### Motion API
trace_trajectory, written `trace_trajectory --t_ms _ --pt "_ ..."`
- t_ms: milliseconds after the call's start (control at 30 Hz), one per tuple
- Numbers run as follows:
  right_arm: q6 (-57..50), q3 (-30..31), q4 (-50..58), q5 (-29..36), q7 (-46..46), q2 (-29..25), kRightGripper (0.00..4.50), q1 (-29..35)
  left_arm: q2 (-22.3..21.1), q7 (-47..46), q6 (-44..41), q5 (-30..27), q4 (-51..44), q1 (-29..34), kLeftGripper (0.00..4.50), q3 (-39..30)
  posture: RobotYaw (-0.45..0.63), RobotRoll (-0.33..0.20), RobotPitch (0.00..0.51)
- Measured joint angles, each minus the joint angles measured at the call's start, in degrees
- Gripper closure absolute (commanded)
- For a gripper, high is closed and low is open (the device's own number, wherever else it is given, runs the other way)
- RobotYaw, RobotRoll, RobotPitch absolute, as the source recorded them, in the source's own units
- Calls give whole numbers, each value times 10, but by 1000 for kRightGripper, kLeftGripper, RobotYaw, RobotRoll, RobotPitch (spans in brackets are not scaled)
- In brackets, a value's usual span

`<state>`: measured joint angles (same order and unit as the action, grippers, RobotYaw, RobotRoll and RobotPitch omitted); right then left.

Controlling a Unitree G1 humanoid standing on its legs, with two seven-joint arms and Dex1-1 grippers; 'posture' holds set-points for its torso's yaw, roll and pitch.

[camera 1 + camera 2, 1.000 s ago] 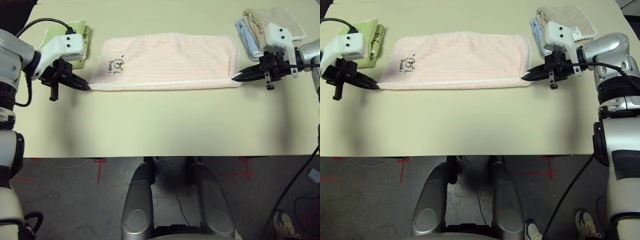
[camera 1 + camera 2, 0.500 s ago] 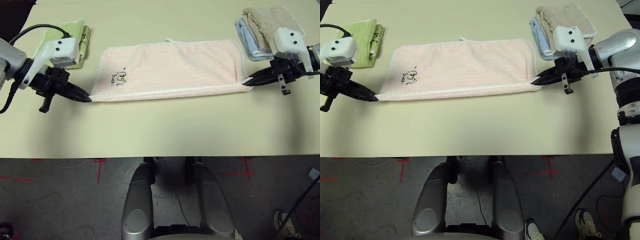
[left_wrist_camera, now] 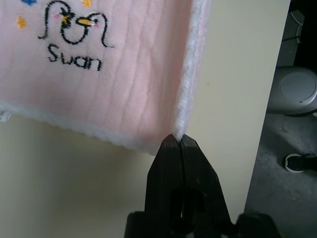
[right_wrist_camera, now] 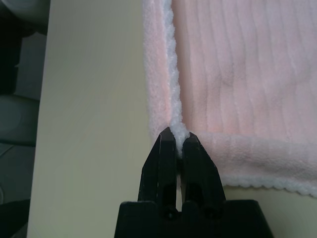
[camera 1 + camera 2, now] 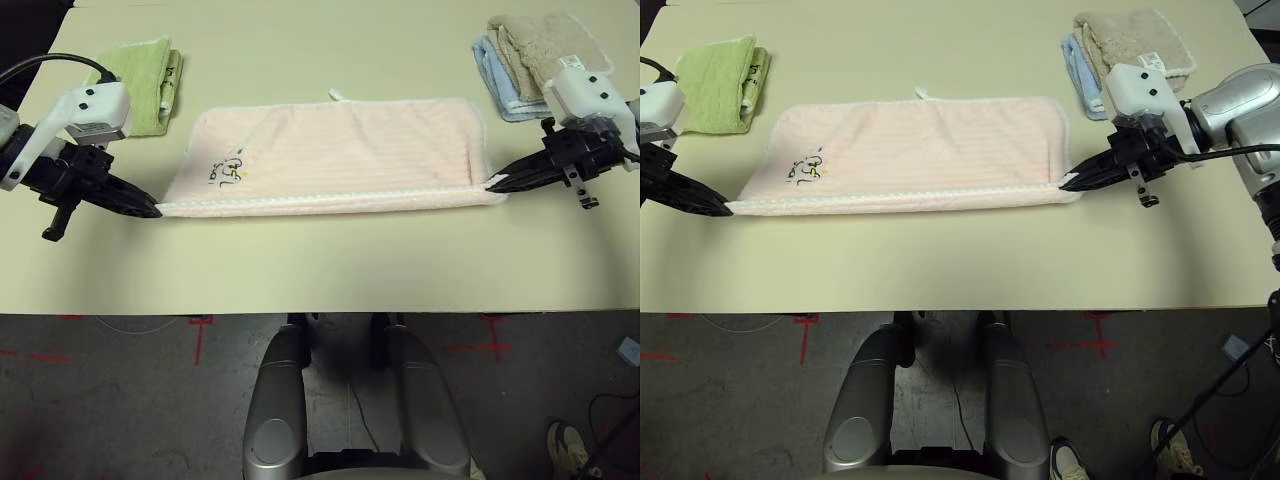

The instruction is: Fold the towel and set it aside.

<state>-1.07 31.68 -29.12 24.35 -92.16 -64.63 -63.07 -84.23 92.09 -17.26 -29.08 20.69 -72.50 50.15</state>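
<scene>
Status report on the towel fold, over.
Left gripper and right gripper shut on pink towel near corners. Towel not folded yet, stretched flat. Nothing in the way.

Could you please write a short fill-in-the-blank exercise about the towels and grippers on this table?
1. Each gripper pinches a near ____ of the pink towel.
2. The folded towel behind the left gripper is ____.
3. Behind the right gripper, a beige towel lies on a light-____ one.
4. The lettering under the towel's logo reads ____.

Missing words: corner; green; blue; Swan
</scene>
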Motion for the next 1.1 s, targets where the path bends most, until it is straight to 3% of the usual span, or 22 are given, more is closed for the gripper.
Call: trace_trajectory --t_ms 233,433,567,733,933,1100 --pt "-23 5 0 -7 0 -3 4500 1 9 0 -47 1 -15 -24 4490 4 59 0 337" --pt "57 -28 -138 -100 1 81 4500 -51 106 -1 7 69 108 -50 4490 0 55 0 343" --pt "110 -57 -217 -156 11 114 4500 -80 194 -7 78 146 230 -62 4490 -70 54 0 345" --pt "153 -93 -293 -202 49 142 4500 -103 265 -64 146 213 341 -77 4490 -158 56 0 348" --pt "169 -135 -361 -241 111 168 4500 -125 316 -131 189 270 414 -82 4490 -230 57 0 349" --pt "186 -149 -391 -283 215 190 4500 -141 336 -161 197 311 433 -91 4490 -266 53 0 349"
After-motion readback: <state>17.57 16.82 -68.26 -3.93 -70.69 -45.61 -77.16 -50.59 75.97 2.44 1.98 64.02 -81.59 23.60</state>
